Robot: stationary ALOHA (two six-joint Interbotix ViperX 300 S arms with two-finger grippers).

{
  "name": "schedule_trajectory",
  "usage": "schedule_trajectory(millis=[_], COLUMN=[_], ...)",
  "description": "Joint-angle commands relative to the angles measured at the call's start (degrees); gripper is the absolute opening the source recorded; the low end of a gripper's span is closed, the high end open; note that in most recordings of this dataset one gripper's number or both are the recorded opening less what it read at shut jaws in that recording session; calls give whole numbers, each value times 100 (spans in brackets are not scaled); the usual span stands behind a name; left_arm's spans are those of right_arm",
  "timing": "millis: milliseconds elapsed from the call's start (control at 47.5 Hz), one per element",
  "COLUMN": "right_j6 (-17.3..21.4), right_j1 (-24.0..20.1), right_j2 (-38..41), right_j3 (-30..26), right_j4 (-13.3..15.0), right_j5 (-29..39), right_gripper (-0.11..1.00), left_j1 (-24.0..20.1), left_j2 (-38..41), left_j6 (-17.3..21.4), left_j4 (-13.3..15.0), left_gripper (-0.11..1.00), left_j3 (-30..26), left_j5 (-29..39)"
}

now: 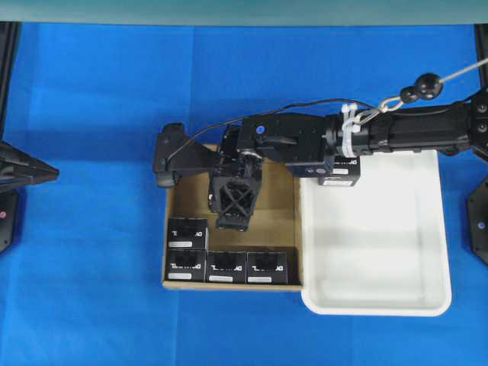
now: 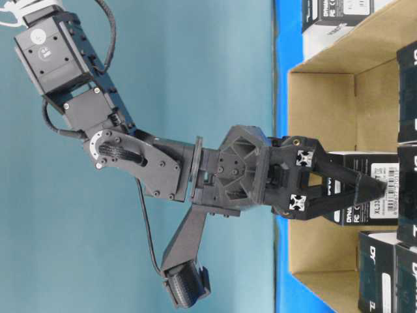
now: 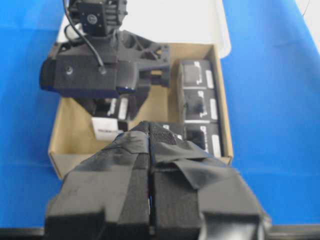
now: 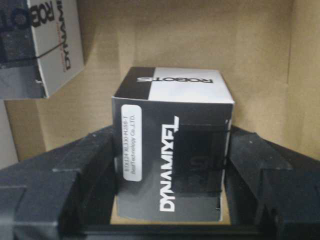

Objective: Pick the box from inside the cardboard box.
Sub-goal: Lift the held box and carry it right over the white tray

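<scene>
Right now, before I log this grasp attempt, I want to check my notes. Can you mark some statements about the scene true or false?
1. The right pincer straddles a black box inside the cardboard box. True.
2. The left pincer is wide open. False: its fingers are pressed together.
3. In the overhead view the white tray lies left of the cardboard box. False: it lies on the right, beside it.
4. The overhead view shows four other black boxes lying uncovered in the cardboard box. True.
</scene>
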State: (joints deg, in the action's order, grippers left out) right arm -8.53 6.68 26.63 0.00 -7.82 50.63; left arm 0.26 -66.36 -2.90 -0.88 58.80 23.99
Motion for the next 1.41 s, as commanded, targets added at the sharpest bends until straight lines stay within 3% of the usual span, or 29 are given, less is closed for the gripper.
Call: schedule_trajectory(millis=[0,442,988,1178,1388], right_j6=[9,-9,35,9,-123], right_j1=[-44,255,545,738,1028], right_j2=[-141,-1925,-3621,-4131,-4860], right_j3=[-97,-246,79,729,1925], right_j4=[-26,-53,-18,-18,114], right_j5=[44,1644,2892,2944,2663], right_gripper=[61,61,61,61,61], left_j1=[9,9,9,9,26], left_j2=[53,53,9,18,18], left_j6=[9,0,-9,-18,-88], left_j4=[-9,-9,-9,-9,-18], left_gripper=[-7,-7,-7,-7,-7], left_j3=[-167,-167,-176,-185,-229], left_j5=[-53,-35,-26,-44,-88])
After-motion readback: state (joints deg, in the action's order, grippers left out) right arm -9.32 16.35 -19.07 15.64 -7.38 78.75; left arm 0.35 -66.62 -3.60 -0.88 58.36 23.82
